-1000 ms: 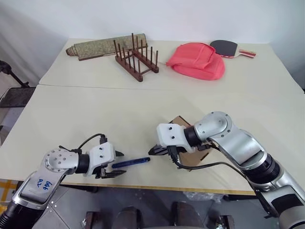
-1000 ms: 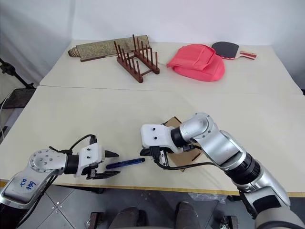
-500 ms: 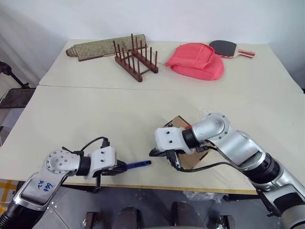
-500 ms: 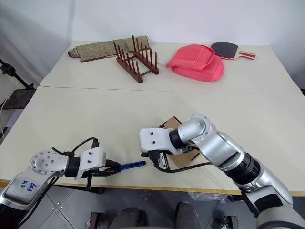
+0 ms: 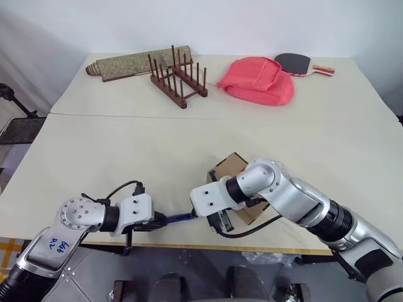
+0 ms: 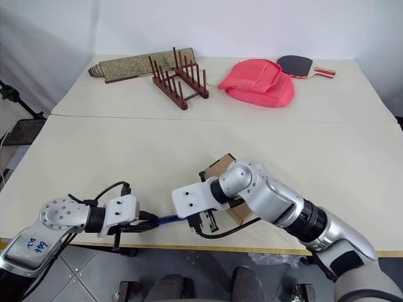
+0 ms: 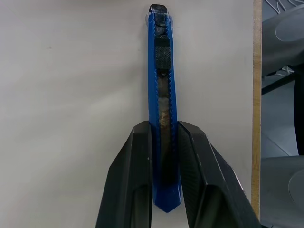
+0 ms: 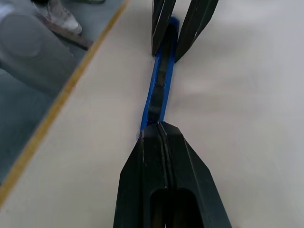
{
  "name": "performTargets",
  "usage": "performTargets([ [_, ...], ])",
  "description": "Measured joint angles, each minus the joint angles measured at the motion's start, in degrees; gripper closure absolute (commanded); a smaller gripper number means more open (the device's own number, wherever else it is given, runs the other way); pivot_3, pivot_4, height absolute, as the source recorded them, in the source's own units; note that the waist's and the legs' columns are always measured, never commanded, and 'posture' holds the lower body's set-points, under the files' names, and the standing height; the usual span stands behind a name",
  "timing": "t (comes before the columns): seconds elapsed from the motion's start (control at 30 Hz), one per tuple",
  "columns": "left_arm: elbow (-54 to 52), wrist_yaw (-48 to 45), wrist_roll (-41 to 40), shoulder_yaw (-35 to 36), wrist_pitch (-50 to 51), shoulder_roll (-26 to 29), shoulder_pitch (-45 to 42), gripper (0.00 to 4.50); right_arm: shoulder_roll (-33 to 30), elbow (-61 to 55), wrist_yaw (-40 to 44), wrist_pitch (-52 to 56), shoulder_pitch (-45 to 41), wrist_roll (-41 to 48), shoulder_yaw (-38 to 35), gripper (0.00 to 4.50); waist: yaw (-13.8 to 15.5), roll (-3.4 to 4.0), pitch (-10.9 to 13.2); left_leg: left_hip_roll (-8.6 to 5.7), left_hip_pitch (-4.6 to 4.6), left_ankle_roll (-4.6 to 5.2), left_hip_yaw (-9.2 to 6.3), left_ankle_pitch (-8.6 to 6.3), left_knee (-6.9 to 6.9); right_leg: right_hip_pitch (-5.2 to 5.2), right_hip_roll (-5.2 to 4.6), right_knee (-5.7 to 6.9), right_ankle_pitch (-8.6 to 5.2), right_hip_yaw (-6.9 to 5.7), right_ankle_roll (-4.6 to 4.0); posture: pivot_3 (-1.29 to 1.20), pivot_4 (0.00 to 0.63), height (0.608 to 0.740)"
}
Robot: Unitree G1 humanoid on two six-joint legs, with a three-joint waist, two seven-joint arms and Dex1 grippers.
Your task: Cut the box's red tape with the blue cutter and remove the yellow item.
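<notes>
So the blue cutter [image 7: 162, 99] is lying flat near the front edge of the counter [image 5: 126, 145], and the left hand [image 7: 164, 156] has its two fingers pinched on the cutter's blade end. The right hand [image 8: 161, 130] is fully closed with nothing in it, its tips right at the cutter's far end; can't tell if they actually touch. The box [image 5: 230, 166] sits just behind the right arm, partly hidden, on the counter. A pink-red bag [image 5: 259, 78] is way at the back.
</notes>
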Motion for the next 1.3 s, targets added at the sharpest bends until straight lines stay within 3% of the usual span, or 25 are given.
performTargets([
  [1.03,-3.19,1.23,0.0,-0.06,4.78,1.23,0.45,4.05,8.59,9.3,2.78,-10.64,0.0,-8.46,2.24,4.5,-0.1,0.07,-0.07,0.01,0.04,-0.06,0.04,0.03,0.0,-0.03,0.05,0.13,0.0,-0.02,0.0,0.0,0.15,0.74],
  [1.3,-3.51,1.3,0.0,-0.06,5.66,1.3,0.44,4.05,13.63,12.71,2.6,-10.94,-0.01,-9.8,2.51,4.5,-0.14,0.13,-0.11,0.0,0.07,-0.07,0.05,0.03,0.0,-0.03,0.05,0.17,0.0,-0.01,0.0,0.0,0.15,0.74],
])
